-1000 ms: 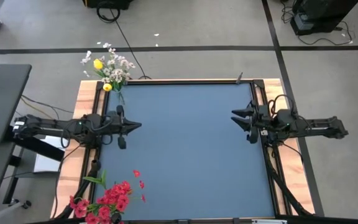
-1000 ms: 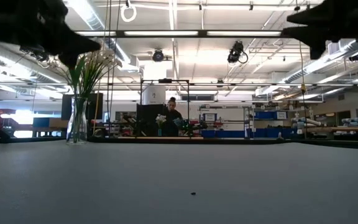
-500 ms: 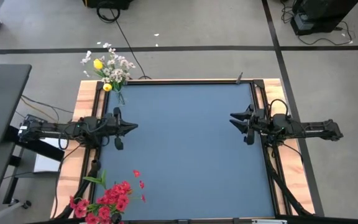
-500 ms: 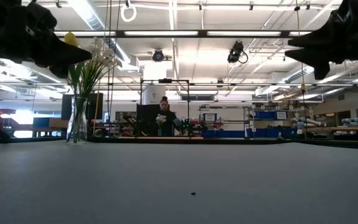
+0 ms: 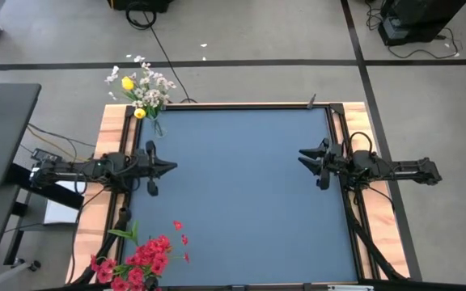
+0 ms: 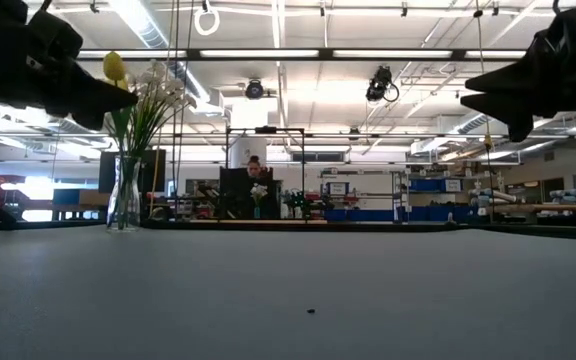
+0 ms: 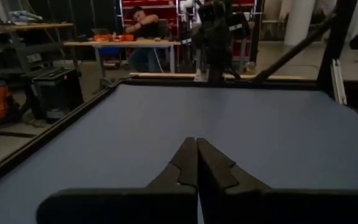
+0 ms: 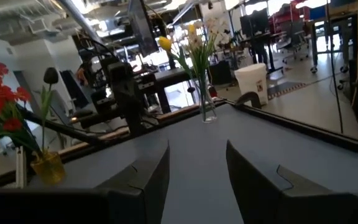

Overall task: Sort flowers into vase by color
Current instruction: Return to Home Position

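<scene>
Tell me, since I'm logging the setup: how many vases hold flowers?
2. A clear glass vase with white and yellow flowers at one left-side table corner; a yellow vase with red flowers at the other.

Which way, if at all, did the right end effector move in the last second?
Yes, downward. In the low view the right end effector now has its tip below the ceiling light strip; a second ago it was above it.

Dark six-joint left arm point(image 5: 79, 168) lies folded low on its side, pointing inward; left gripper point(image 5: 168, 166) fingers pressed together, empty. Dark right arm point(image 5: 395, 168) mirrors it; right gripper point(image 5: 304, 155) fingers parted, empty.
</scene>
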Controlling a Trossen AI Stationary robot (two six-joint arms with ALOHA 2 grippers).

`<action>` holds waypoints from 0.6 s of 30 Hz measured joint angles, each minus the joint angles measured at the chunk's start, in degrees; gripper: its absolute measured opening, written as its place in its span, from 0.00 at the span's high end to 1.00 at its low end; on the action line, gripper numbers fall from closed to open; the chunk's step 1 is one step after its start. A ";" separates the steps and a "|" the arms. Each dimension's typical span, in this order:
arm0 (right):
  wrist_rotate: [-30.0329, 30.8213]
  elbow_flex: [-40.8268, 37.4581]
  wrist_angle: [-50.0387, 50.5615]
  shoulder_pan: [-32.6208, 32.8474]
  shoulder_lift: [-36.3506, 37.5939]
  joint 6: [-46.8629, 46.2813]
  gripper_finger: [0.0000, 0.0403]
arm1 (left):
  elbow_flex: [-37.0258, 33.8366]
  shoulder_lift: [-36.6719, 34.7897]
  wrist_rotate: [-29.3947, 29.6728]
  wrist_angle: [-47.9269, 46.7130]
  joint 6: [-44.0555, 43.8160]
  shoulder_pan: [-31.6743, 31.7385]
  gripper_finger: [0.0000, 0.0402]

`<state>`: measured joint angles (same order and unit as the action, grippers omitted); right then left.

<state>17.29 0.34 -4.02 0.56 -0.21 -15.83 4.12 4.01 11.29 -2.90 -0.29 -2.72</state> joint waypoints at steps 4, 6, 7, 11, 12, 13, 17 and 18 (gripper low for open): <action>0.10 0.00 0.39 0.00 -0.22 1.46 0.58 | -3.52 -0.40 -1.72 4.62 0.11 -0.01 1.00; 0.22 0.00 0.49 0.00 -0.34 2.02 0.58 | -3.61 0.23 -3.46 4.80 0.50 -0.02 1.00; 0.23 0.00 0.45 0.00 -0.50 2.10 0.58 | -3.61 0.44 -3.67 4.77 0.94 -0.02 1.00; -0.02 0.00 0.59 0.03 -1.03 1.94 0.58 | -3.61 0.44 -3.87 4.68 2.24 -0.02 1.00; -0.28 0.00 0.59 0.10 -1.03 1.90 0.58 | -3.61 0.44 -3.87 4.69 2.52 -0.02 1.00; -0.44 0.00 0.55 0.18 -1.01 1.90 0.58 | -3.63 0.44 -3.87 4.68 2.83 -0.02 1.00; -0.82 0.00 0.23 0.22 -1.01 2.63 0.58 | -3.63 0.44 -3.86 4.68 3.01 -0.02 1.00; -0.84 0.00 0.19 0.22 -1.01 3.10 0.58 | -3.63 0.47 -3.86 4.68 2.72 -0.02 1.00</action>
<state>16.45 0.34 -3.83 0.78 -1.21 -12.73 0.49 4.48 7.43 1.78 2.42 -2.74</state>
